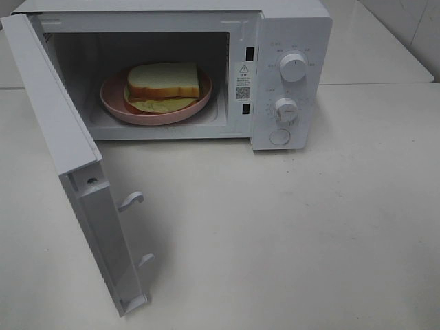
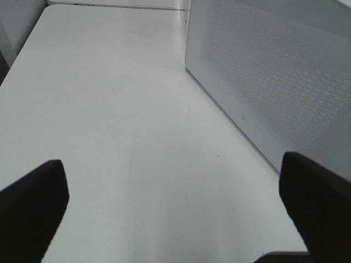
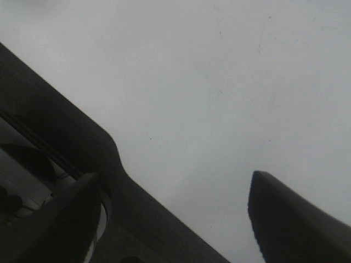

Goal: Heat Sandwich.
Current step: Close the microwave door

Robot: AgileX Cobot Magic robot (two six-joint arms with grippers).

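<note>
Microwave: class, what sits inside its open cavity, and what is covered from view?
Inside the microwave a round pink plate carries the sandwich, white bread uppermost. The bread hides most of the filling; the sandwich covers the plate's middle.

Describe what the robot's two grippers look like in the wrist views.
The left gripper has two dark, near-black matte fingers with tapering, rounded tips. The right gripper has fingers of the same dark colour, tapering to rounded points. No cables, labels or markings show on either, and the high camera shows neither arm.
</note>
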